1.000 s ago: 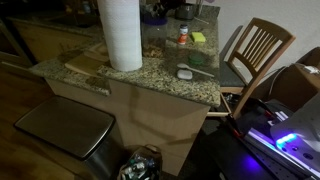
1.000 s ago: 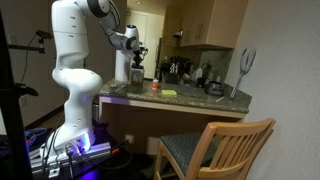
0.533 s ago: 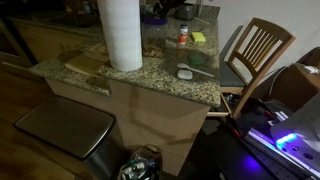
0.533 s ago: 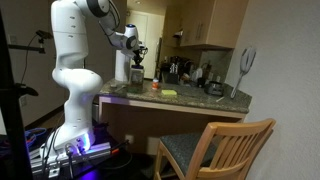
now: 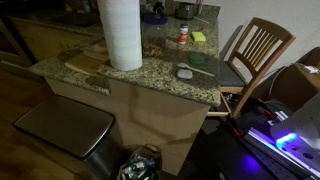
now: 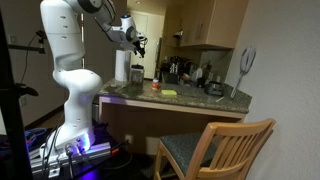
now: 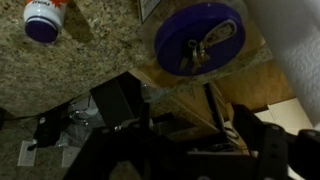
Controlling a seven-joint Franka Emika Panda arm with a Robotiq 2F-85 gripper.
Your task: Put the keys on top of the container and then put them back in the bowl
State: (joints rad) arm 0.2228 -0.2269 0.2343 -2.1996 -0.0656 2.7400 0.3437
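A stone worktop seen from above, with a robot arm over it. The keys lie on the purple lid of a clear jar, shown in the wrist view directly below the camera. In an exterior view the jar sits near the worktop's far edge, behind a tall paper roll. A small low green tub stands well apart from the jar, near the corner of the worktop beside a wooden chair.

The hand hangs above the jar end of the worktop, clear of everything. In the wrist view its fingers look spread, with nothing between them.

Keys on the lid fit the middle of the task, between its two moves. If so, one move is left: keys back off the lid.
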